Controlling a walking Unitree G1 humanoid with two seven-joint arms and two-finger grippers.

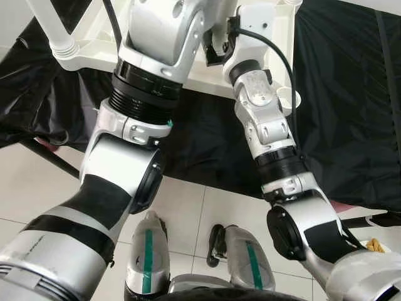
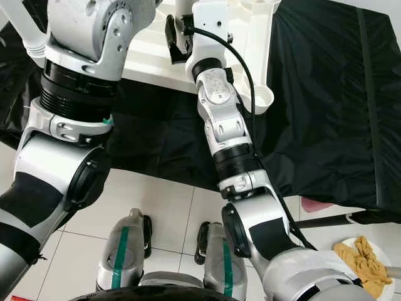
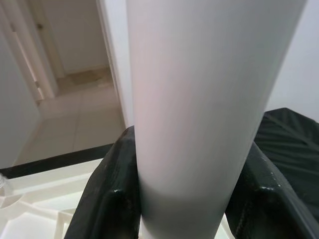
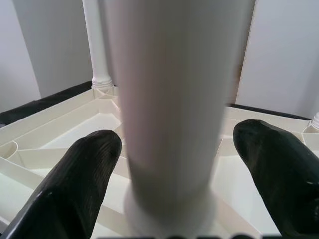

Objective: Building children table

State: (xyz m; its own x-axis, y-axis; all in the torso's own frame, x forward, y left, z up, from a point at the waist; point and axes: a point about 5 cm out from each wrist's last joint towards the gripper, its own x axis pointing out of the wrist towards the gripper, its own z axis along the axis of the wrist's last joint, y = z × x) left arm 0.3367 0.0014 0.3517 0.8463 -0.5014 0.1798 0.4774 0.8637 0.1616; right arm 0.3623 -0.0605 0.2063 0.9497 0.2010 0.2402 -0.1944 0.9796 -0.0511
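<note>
**Table leg at both claws**

Eye views: both silver arms are raised to the upturned white tabletop (image 1: pixel 207 78) on black cloth (image 2: pixel 326 94).

Left wrist view: the left claw (image 3: pixel 184 199) is clamped on a white leg (image 3: pixel 199 99).

Right wrist view: the right claw (image 4: pixel 174 169) is spread, its fingers (image 4: pixel 79 174) apart from the same leg (image 4: pixel 174 99) between them, held above the tabletop's ribbed underside.

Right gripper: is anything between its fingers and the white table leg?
Nothing visible. The right gripper is open, its black fingers on either side of the white table leg, with bare gaps between.
</note>
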